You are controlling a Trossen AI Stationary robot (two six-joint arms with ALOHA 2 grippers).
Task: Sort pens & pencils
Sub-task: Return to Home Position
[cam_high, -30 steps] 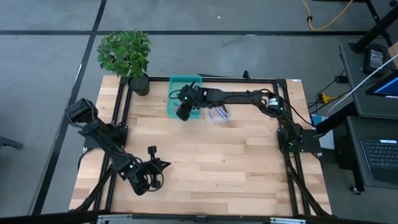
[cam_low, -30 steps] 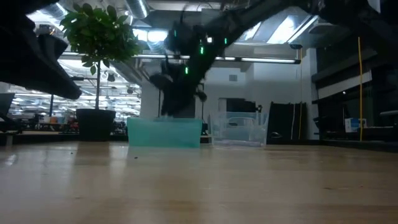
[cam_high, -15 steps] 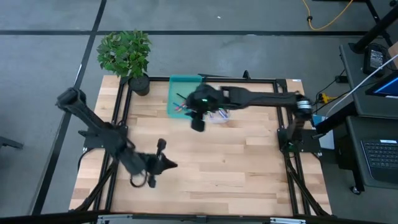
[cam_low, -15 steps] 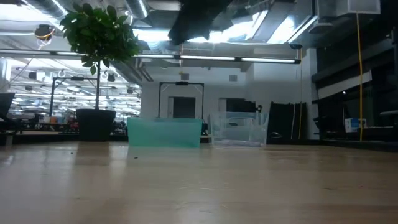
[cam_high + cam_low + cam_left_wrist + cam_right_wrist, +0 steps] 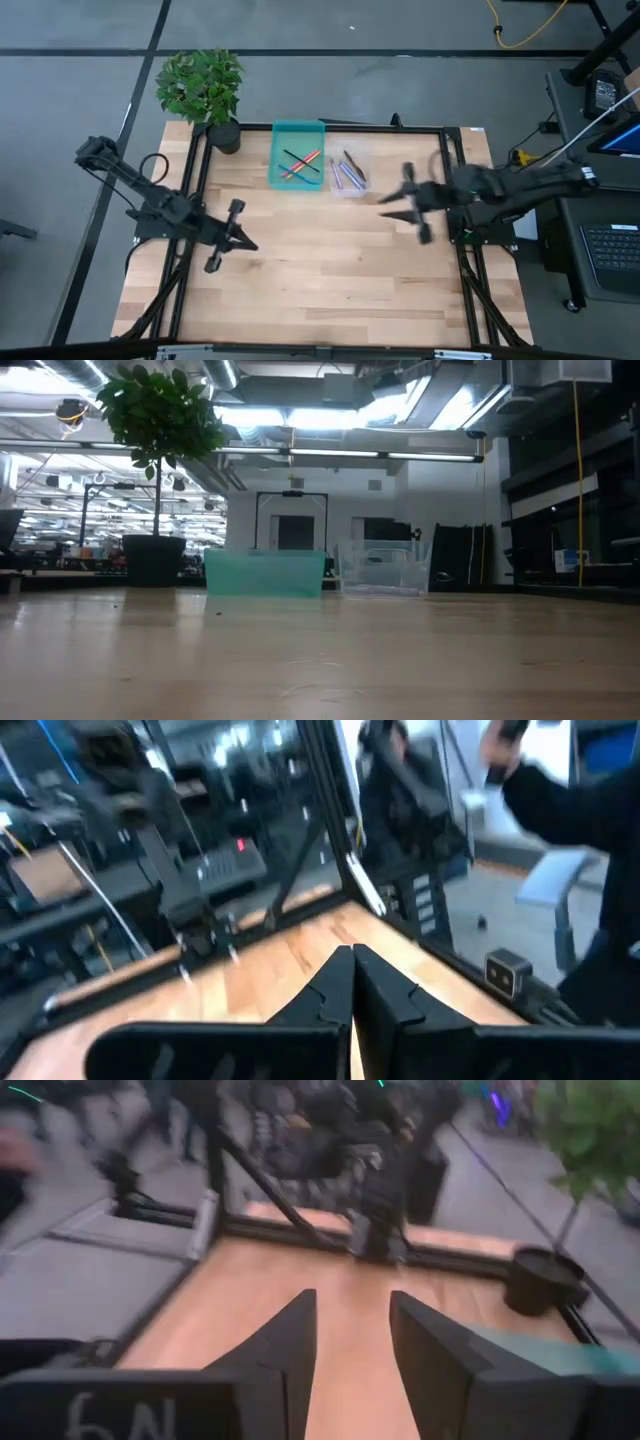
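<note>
I judge the sorting done: the pens and pencils (image 5: 300,162) lie in the two far trays, some in the teal tray (image 5: 281,132) and others in the clear tray (image 5: 361,187) just right of it. I see none loose on the table (image 5: 330,275). The left gripper (image 5: 232,238) hangs at the left, fingers together. The right gripper (image 5: 400,207) is at the right, fingers apart and empty. Only parking the arms remains.

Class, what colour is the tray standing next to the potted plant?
The tray is teal; the high view shows it best.
</note>
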